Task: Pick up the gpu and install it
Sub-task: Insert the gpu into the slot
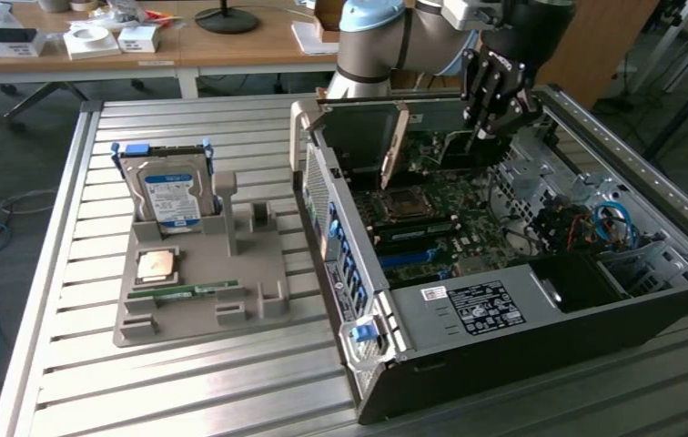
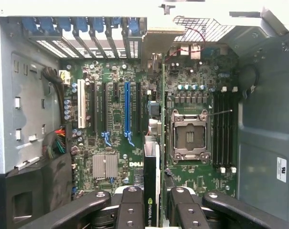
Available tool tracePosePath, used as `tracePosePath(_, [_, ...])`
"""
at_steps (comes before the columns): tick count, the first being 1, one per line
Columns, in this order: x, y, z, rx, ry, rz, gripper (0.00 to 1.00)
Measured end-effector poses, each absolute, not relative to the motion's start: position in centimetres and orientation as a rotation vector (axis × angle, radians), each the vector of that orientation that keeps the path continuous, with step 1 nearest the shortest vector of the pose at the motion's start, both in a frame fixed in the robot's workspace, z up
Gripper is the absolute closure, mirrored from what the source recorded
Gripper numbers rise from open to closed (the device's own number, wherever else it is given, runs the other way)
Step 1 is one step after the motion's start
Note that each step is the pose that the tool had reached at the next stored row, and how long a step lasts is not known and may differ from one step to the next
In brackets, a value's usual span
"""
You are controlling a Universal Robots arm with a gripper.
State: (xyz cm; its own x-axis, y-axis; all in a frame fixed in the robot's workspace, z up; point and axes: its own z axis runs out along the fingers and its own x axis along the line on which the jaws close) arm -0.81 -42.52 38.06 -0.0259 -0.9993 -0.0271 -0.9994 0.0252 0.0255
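Bench entry: gpu installation.

- The slatted aluminium table point(image 1: 198, 391) carried the whole setup.
- The black steel tower case point(image 1: 635, 300) lay on its side with the cover off. We place everything below relative to this case.
- The green motherboard point(image 2: 115, 129) covered the case floor.
- A grey moulded plastic fixture point(image 1: 259, 291) sat just beside the case, on the exterior view's left. On it stood a silver hard drive with a blue label point(image 1: 172, 196), and a narrow green memory stick point(image 1: 187, 291) lay there too.
- The black two-fingered gripper point(image 2: 155, 202) hung inside the case, over the end nearest the arm's base.
- The jaws were closed narrowly on the gpu point(image 2: 151, 162), a thin dark circuit card seen edge-on with a printed label. They pinched its upper edge from both sides.
- The card stood upright inside the case, between the square silver processor socket point(image 2: 188, 136) and the long blue expansion slot point(image 2: 127, 109). Its far end pointed towards the case's rear wall.
- We could not tell whether its lower edge had touched a connector.

We judged the work to be at the seating stage. To seat the card well:

- Hold it truly vertical and parallel to the slot rows.
- Square the bracket end to the rear opening of the case.
- Press straight down and evenly. Any tilt would risk jamming one corner or scraping nearby components.
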Motion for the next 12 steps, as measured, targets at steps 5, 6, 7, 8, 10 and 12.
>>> tracePosePath(5, [-0.81,-42.52,37.95,-2.191,2.248,0.058,0.74])
tracePosePath(6, [-0.81,-42.52,37.95,-2.191,2.248,0.058,0.74])
tracePosePath(7, [-0.81,-42.52,37.94,-2.191,2.248,0.058,0.74])
tracePosePath(8, [-0.81,-42.52,37.92,-2.191,2.248,0.058,0.74])
tracePosePath(10, [-0.81,-42.52,37.85,-2.191,2.248,0.058,0.74])
tracePosePath(12, [-0.81,-42.52,37.78,-2.191,2.248,0.058,0.74])
